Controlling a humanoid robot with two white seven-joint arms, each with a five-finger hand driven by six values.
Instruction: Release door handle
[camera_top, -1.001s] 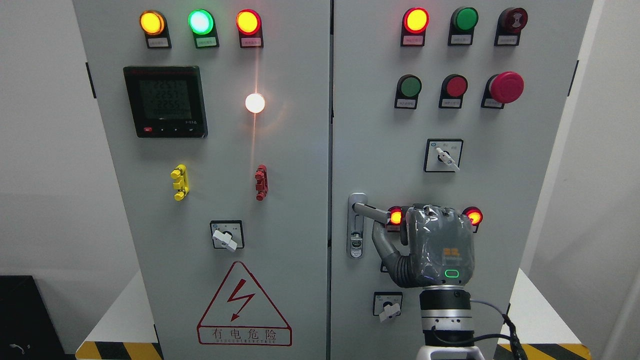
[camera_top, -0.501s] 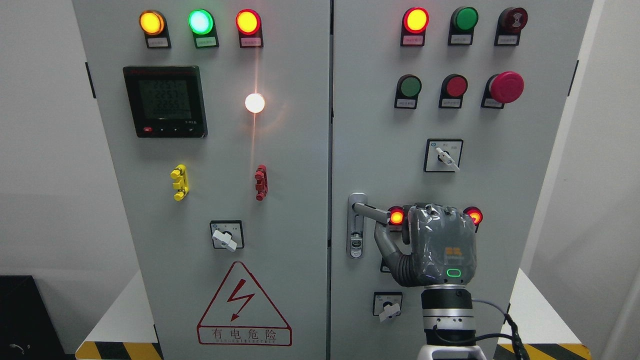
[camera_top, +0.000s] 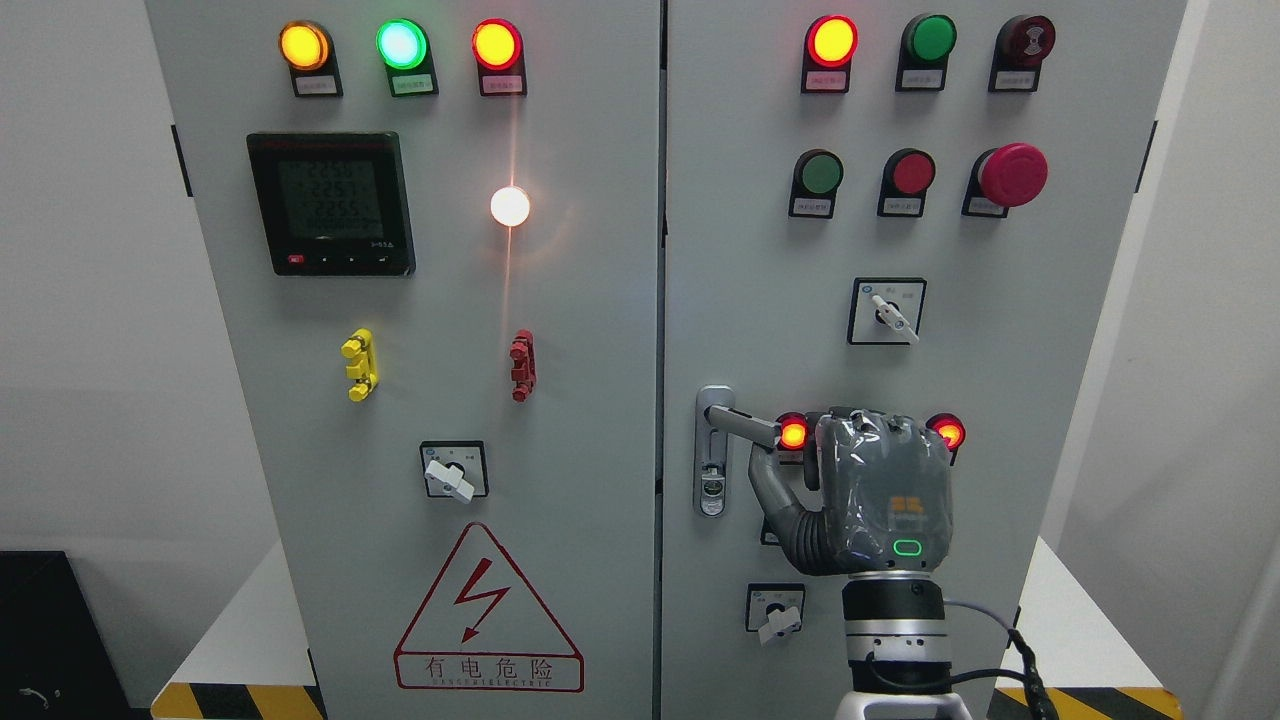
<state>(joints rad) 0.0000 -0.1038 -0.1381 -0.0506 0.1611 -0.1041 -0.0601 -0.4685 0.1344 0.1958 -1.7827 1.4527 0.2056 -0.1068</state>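
- Against pale walls at either side, a tall light-grey metal control cabinet with two doors fills the view; it stands on a white platform edged with yellow-and-black hazard tape, and a black box sits at the lower left corner.
- On the left door: a row of amber, green and red indicator lamps along the top, a black digital meter below them, a glowing white lamp, a small yellow clip and a small red clip, a rotary selector switch, and a red triangular electric-hazard sign.
- On the right door: more lamps and push buttons, a large red mushroom-head stop button, a second selector switch, and lower down a third.
- The silver lever door handle is mounted at the left edge of the right door, its lever pointing right and slightly downward.
- The right hand, grey and wrapped in clear film, rises from the bottom edge with its back to the camera, between two lit red lamps.
- Its thumb reaches up to the underside of the lever's tip, apparently touching it; the other fingers curl forward out of sight, so I cannot tell whether they grasp anything.
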